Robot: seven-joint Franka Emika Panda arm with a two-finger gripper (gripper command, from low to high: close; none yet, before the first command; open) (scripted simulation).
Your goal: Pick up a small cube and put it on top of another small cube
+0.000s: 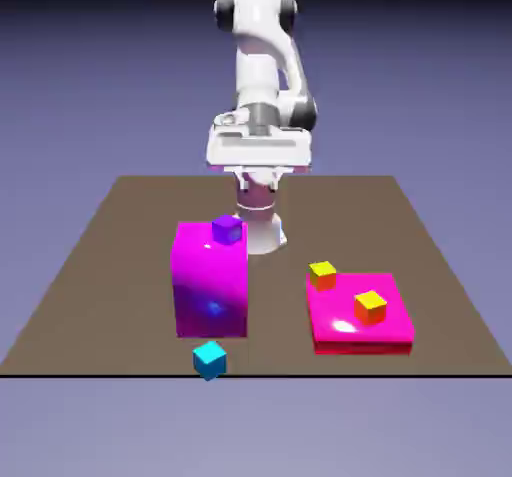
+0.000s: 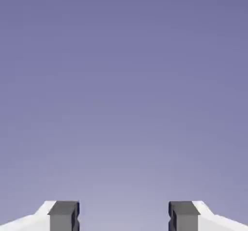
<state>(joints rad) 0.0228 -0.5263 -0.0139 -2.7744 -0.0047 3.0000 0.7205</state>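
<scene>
Several small cubes show in the exterior view. A purple cube sits on top of a tall magenta block. An orange cube rests on a flat magenta slab, and a yellow cube is at that slab's far left corner. A cyan cube lies on the table by its front edge. My gripper hangs high above the table's far part, behind the tall block and away from every cube. In the hand view my gripper is open, with only the backdrop between its fingertips.
The brown table ends just in front of the cyan cube. The tall magenta block rises well above the table at the exterior view's left; the low slab lies at the right. The arm's base stands behind the tall block.
</scene>
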